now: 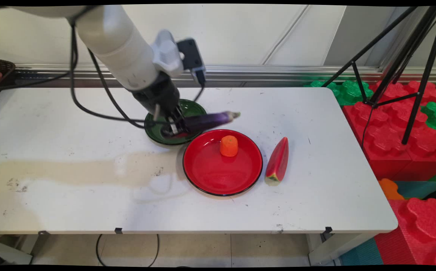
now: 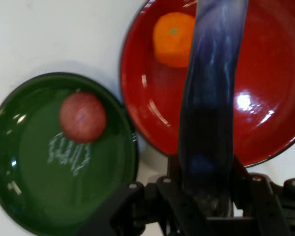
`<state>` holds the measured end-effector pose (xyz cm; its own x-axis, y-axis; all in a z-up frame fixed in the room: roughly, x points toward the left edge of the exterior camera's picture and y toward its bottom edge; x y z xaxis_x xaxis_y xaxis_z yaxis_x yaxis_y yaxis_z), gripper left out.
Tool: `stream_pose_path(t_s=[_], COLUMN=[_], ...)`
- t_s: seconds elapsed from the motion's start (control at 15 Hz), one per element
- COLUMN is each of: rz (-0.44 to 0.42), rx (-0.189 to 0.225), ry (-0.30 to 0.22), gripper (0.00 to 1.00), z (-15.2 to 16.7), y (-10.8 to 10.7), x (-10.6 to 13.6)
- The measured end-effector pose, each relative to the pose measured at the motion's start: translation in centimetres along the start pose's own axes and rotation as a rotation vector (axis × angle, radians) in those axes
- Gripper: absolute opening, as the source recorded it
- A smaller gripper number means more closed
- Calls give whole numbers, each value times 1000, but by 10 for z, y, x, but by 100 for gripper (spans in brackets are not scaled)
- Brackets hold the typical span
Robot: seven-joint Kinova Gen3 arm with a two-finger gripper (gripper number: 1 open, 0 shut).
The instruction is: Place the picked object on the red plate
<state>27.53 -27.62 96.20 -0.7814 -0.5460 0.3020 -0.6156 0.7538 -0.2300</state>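
While a green plate with a reddish ball sits leftmost, a red plate with an orange fruit lies beside it, then a watermelon slice; the gripper pinches an eggplant above both plates' edges; no legible writing.

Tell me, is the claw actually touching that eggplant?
Touching. In the hand view the gripper has its fingers closed against both sides of the eggplant; the main view shows the eggplant held off the table.

Fixed overhead main view, close downward hand view — both on red plate.
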Motion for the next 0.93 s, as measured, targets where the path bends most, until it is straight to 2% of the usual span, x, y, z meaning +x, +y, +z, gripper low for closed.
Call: stream_pose_path(t_s=[0.33,0.93], rz=[38,76], rx=[-59,-127], ry=[6,21], gripper=[0,0], z=[48,116], y=[18,25], x=[15,22])
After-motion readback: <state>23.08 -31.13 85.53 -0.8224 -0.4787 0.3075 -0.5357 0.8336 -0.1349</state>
